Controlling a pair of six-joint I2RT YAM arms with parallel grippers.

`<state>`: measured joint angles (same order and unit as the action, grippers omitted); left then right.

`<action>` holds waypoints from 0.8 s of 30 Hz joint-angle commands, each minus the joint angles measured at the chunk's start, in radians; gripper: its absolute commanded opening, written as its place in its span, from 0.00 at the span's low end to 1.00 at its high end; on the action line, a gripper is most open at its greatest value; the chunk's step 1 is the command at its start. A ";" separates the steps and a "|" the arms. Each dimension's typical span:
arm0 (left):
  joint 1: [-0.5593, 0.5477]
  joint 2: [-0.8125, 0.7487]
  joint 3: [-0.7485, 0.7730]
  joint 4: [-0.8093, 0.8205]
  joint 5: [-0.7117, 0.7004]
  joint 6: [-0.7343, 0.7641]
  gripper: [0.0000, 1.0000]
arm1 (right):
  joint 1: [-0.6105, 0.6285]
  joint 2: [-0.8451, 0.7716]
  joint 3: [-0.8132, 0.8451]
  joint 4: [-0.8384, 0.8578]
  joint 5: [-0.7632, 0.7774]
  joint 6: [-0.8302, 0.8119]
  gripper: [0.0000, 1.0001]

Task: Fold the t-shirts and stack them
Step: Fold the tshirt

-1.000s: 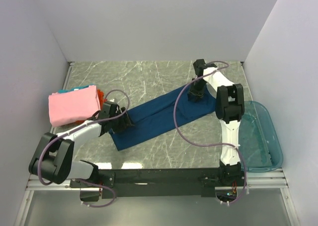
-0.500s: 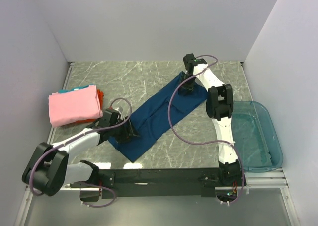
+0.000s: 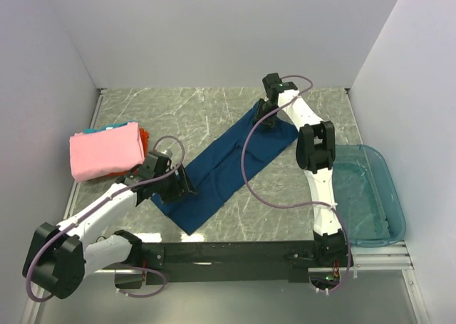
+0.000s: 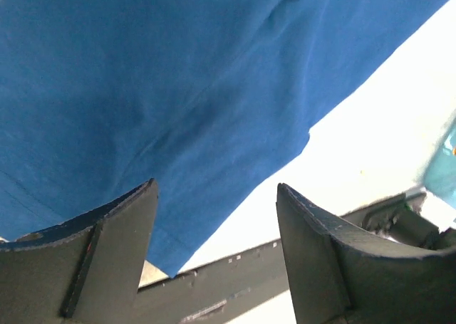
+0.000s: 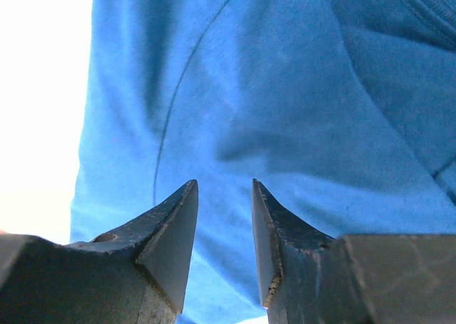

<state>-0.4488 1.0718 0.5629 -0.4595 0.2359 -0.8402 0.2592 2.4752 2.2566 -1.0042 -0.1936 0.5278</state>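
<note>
Navy t-shirt [image 3: 228,164] diagonal | left arm [image 3: 107,204] at near end | right arm [image 3: 313,149] outstretched

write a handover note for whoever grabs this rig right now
Left gripper: open, over the near end of the navy shirt.
Right gripper: narrowly open over its far end, nothing visibly pinched.
Navy shirt: a long diagonal strip mid-table, only partly folded.
Pink shirt: folded, on top of the stack at the left.
Left to do: finish folding the navy shirt and add it to the stack.
</note>
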 commanded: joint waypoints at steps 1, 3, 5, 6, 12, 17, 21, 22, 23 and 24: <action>-0.002 0.011 0.077 -0.042 -0.093 0.023 0.74 | -0.005 -0.130 -0.026 0.033 -0.007 0.005 0.43; -0.002 0.042 0.084 -0.013 -0.101 0.023 0.74 | -0.006 -0.179 -0.092 0.047 0.005 0.001 0.43; -0.002 0.095 0.081 0.031 -0.098 0.026 0.74 | -0.006 -0.226 -0.144 0.056 0.009 0.000 0.43; -0.002 0.112 0.080 0.045 -0.096 0.026 0.74 | -0.009 -0.240 -0.193 0.062 0.013 -0.005 0.43; -0.002 0.212 0.054 0.150 -0.081 0.038 0.74 | -0.014 -0.298 -0.325 0.064 0.060 -0.012 0.44; -0.004 0.263 0.042 0.182 -0.063 0.043 0.74 | -0.018 -0.247 -0.322 0.038 0.083 -0.005 0.43; -0.005 0.269 -0.009 0.194 -0.043 0.038 0.74 | -0.020 -0.196 -0.298 0.006 0.111 0.023 0.44; -0.005 0.267 -0.018 0.196 -0.040 0.036 0.73 | -0.020 -0.187 -0.299 0.009 0.112 0.026 0.44; -0.005 0.267 -0.027 0.199 -0.035 0.036 0.73 | -0.021 -0.180 -0.307 0.009 0.114 0.029 0.44; -0.007 0.269 -0.041 0.202 -0.018 0.035 0.73 | -0.021 -0.176 -0.308 0.013 0.115 0.034 0.44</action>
<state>-0.4484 1.3209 0.5854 -0.2630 0.1951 -0.8215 0.2478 2.2745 1.9312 -0.9737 -0.1127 0.5388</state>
